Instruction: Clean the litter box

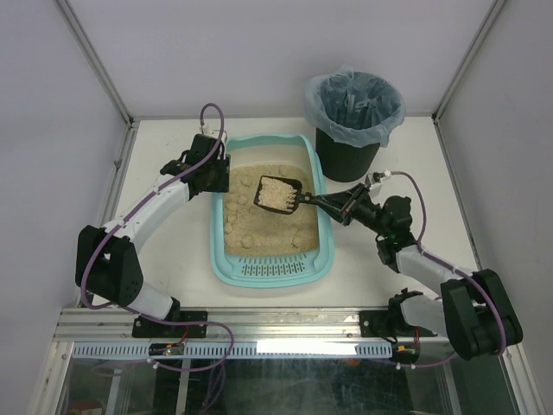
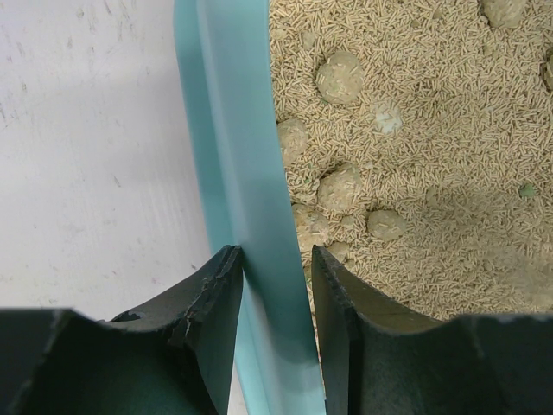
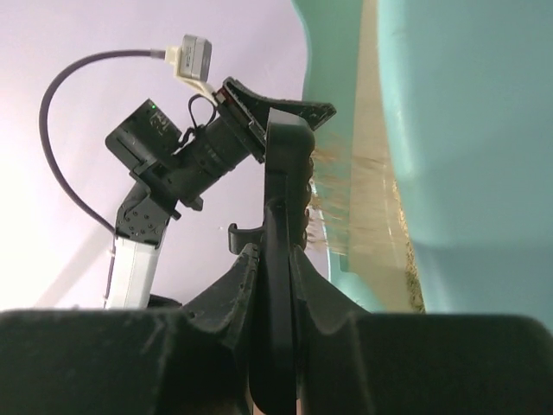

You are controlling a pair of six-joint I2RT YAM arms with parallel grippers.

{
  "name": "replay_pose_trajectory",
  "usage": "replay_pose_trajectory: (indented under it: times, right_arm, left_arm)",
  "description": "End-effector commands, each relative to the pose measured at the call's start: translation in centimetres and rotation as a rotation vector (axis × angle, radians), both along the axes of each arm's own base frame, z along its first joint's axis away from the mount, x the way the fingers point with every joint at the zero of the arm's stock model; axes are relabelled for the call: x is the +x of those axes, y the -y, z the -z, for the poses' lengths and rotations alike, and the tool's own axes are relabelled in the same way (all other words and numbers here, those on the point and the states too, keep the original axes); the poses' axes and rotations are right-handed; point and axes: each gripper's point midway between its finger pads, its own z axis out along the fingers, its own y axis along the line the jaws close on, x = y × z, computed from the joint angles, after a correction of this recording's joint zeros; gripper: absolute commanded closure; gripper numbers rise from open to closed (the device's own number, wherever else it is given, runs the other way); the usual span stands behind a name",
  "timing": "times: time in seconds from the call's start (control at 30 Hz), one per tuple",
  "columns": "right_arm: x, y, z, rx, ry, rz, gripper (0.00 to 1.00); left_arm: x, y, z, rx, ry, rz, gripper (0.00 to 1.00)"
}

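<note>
The cleaning looks partway along. The scoop point(image 1: 278, 194) is carrying a heap of litter well above the sand, ahead of the right hand point(image 1: 333, 206). Grains are spilling off it in the right wrist view, so this load is not yet in the bin point(image 1: 346, 160), which is standing beyond that hand, outside the box's far right corner. Several clumps point(image 2: 340, 76) are lying in the litter ahead of the left hand point(image 1: 216, 177), so I judge plenty of scooping is left. Whether the bin is holding anything I cannot tell. The litter box point(image 1: 272, 271) is sitting on the bench point(image 1: 164, 147) between the 2 arms. The left arm is reaching forward with its elbow bent. Its hand is pinching the box's left rim, 1 finger outside the wall and 1 inside over the litter, bracing it. The right arm is stretching forward and inward. Its hand is clamped tight on the scoop's handle, holding the blade roughly level over the box's far half.
</note>
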Motion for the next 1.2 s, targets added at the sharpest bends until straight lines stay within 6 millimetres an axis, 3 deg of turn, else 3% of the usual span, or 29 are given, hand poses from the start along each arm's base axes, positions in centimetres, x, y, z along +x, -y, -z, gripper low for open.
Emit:
replay_pose_trajectory:
  times: [0.0,0.1,0.13,0.23,0.33,0.37,0.47,0.57,0.6,0.7,0.83,0.97,1.07,1.13,1.17]
  right_arm:
    - [1.0,1.8,-1.9,0.033,0.05,0.092,1.0]
    - [-0.5,-1.0,-3.7,0.001,0.163,-0.101,1.0]
    - [-0.4,-0.9,-4.1,0.03,0.168,-0.091,1.0]
    - [1.0,1.5,-1.9,0.063,0.054,0.05,1.0]
    - [-0.5,-1.4,-3.3,0.012,0.157,-0.127,1.0]
    - [-0.5,-1.6,-4.0,0.03,0.175,-0.128,1.0]
    - [1.0,0.9,-2.3,0.06,0.069,0.032,1.0]
    - [-0.6,-2.1,-4.0,-0.022,0.193,-0.154,1.0]
    - [-0.8,-2.2,-4.3,-0.015,0.207,-0.159,1.0]
    - [1.1,0.8,-2.2,-0.006,0.089,0.029,1.0]
    - [-0.5,-1.4,-3.7,-0.038,0.19,-0.139,1.0]
    - [1.1,1.5,-1.5,-0.023,0.081,0.057,1.0]
    - [-0.4,-1.2,-3.2,-0.057,0.182,-0.127,1.0]
    - [0.6,0.3,-3.0,-0.017,0.134,-0.008,1.0]
    - [1.1,1.5,-1.6,-0.021,0.076,0.065,1.0]
  left_arm:
    - [0.0,1.7,-0.4,-0.054,0.01,0.053,0.63]
    - [0.0,1.6,-0.5,-0.049,0.015,0.049,0.62]
    - [0.1,1.6,-0.6,-0.049,0.018,0.048,0.62]
    - [0.0,1.7,-0.5,-0.052,0.012,0.053,0.62]
    - [0.0,1.6,-0.4,-0.047,0.014,0.048,0.62]
    - [0.0,1.6,-0.5,-0.048,0.015,0.047,0.62]
    - [0.0,1.7,-0.3,-0.05,0.009,0.052,0.62]
    - [0.0,1.6,-0.3,-0.046,0.01,0.048,0.62]
    - [0.1,1.6,-0.3,-0.046,0.011,0.047,0.62]
    - [0.1,1.6,-0.2,-0.047,0.008,0.048,0.63]
    - [0.1,1.6,-0.3,-0.046,0.011,0.046,0.62]
    - [0.0,1.7,-0.2,-0.049,0.006,0.051,0.63]
    - [0.0,1.5,-0.3,-0.046,0.011,0.047,0.62]
    - [0.1,1.7,-0.4,-0.049,0.013,0.05,0.62]
    - [0.1,1.7,-0.4,-0.051,0.01,0.052,0.62]
